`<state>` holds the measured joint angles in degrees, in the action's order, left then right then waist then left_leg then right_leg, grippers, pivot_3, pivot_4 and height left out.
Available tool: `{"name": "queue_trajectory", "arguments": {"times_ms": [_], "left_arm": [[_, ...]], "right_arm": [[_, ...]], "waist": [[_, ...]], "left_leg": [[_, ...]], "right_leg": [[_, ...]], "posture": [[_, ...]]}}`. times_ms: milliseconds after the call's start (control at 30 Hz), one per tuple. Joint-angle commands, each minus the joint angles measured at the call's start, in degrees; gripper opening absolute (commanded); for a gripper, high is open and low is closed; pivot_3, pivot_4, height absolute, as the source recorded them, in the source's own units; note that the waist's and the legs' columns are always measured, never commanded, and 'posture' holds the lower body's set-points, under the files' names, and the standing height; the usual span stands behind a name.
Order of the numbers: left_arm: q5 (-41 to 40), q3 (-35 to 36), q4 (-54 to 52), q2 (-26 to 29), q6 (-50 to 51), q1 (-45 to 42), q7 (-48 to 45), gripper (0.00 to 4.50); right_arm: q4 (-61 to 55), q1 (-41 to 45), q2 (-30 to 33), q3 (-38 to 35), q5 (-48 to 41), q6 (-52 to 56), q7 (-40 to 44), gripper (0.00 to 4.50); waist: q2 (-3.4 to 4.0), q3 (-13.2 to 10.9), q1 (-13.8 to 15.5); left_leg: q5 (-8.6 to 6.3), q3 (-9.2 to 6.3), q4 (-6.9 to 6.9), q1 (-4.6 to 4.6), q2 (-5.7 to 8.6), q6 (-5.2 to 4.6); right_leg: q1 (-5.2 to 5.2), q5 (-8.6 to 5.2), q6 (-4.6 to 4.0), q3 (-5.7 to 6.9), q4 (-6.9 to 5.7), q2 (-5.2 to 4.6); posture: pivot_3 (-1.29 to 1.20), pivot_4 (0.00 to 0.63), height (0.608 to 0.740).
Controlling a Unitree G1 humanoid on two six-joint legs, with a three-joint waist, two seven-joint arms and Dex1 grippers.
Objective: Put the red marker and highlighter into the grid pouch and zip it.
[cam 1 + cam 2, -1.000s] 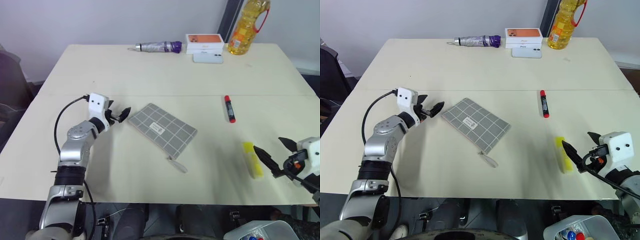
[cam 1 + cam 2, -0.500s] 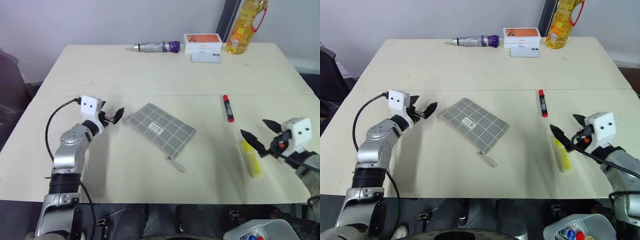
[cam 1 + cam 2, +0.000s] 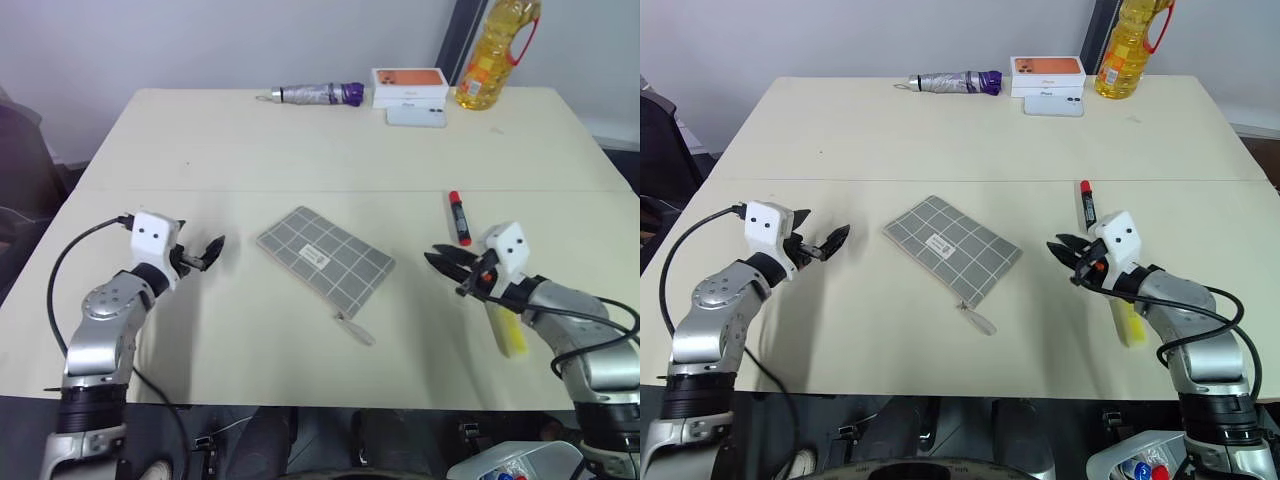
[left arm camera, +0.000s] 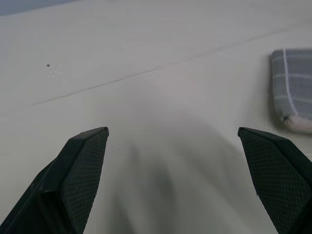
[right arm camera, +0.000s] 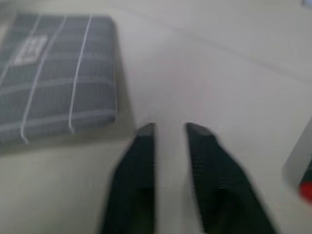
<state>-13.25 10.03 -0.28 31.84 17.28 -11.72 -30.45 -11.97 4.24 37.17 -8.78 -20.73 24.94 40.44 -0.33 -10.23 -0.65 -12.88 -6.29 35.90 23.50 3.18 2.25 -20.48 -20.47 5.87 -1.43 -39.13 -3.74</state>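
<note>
Broadly: pale cream rectangular table (image 3: 300, 150), with a thin seam across the middle and wide bare surface on the near half. Along the far edge, well clear of the working zone: tall yellow oil bottle with red handle (image 3: 496, 50), orange-topped white box (image 3: 409, 84) with a pale flat phone-like slab (image 3: 416, 117) in front, and a silver-and-purple folded cylinder (image 3: 312, 94).

Near centre, lying flat and skewed: grey fabric grid pouch with pale lines and small white label (image 3: 325, 257), zipper pull (image 3: 355, 329) trailing off the corner nearest the front edge. Open tabletop on all sides of it.

Left of the pouch, apart from it: left gripper (image 3: 212, 249), black fingers (image 4: 85, 163) spread wide, nothing between them, pointing toward the pouch's left corner. Bare table under and ahead of it in the left wrist view, pouch edge just in sight.

Right of the pouch, apart from it: right gripper (image 3: 443, 264), fingers (image 5: 141, 161) drawn close to a narrow slit, holding nothing, aimed at the pouch's right edge.

Partly hidden under the right forearm, near the front edge: chunky bright yellow highlighter (image 3: 510, 336), flat on the table.

Just beyond the right gripper, lying lengthwise: short slim red marker with black band (image 3: 458, 217), clear table around it.
</note>
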Motion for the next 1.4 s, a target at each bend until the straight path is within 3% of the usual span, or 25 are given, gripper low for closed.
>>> {"name": "queue_trajectory", "arguments": {"times_ms": [33, 233, 667, 867, 1133, 1400], "left_arm": [[3.81, -3.43, 5.46, 3.26, -6.55, -3.35, -5.00, 4.50], [10.01, -10.92, 25.48, 6.01, -21.50, -16.08, -14.48, 4.50], [21.42, -22.18, 58.08, 3.02, -50.09, -36.82, -25.46, 4.50], [22.12, -22.77, 62.13, 1.67, -54.91, -38.87, -28.89, 4.50], [19.54, -21.98, 57.40, 0.62, -56.01, -35.78, -33.44, 4.50], [18.53, -20.44, 54.72, 2.04, -53.41, -33.80, -32.50, 4.50]], "right_arm": [[-0.92, -0.68, 0.03, 1.26, 3.70, 0.28, -3.43, 0.03], [-4.54, -2.16, -1.01, 2.90, 5.39, 2.72, -6.47, 0.03], [-8.85, 1.67, -5.17, 10.07, 9.88, 10.49, -12.91, 0.03], [-6.87, 6.71, -6.75, 14.61, 13.44, 13.68, -15.30, 0.03], [-2.08, 13.81, -7.50, 17.32, 15.34, 13.36, -14.35, 0.03], [-3.11, 11.79, -3.97, 14.38, 15.16, 13.99, -12.23, 0.03]], "waist": [[0.00, 0.00, 0.04], [0.00, 0.00, 0.10], [-0.01, 0.00, -0.35], [-0.01, 0.00, -0.47], [-0.01, 0.00, -0.45], [-0.01, 0.00, -0.43]], "left_leg": [[0.00, 0.00, 0.00, 0.00, 0.00, 0.00], [0.00, -0.03, 0.00, 0.01, 0.01, 0.00], [-0.01, 0.04, 0.07, 0.02, 0.05, -0.02], [-0.01, 0.03, 0.06, 0.03, 0.05, -0.02], [-0.01, 0.03, 0.07, 0.03, 0.06, -0.03], [-0.01, 0.01, 0.08, 0.03, 0.06, -0.03]], "right_leg": [[0.00, 0.00, 0.00, 0.00, 0.00, 0.02], [-0.01, 0.00, 0.00, 0.07, 0.00, 0.05], [-0.05, 0.01, 0.01, 0.08, -0.10, 0.10], [-0.07, 0.00, 0.02, 0.08, -0.13, 0.11], [-0.07, 0.00, 0.02, 0.08, -0.13, 0.10], [-0.07, 0.00, 0.02, 0.08, -0.14, 0.10]], "posture": [[0.00, 0.150, 0.740], [0.00, 0.150, 0.740], [0.00, 0.150, 0.740], [0.00, 0.150, 0.740], [0.00, 0.150, 0.740], [0.00, 0.150, 0.740]]}}
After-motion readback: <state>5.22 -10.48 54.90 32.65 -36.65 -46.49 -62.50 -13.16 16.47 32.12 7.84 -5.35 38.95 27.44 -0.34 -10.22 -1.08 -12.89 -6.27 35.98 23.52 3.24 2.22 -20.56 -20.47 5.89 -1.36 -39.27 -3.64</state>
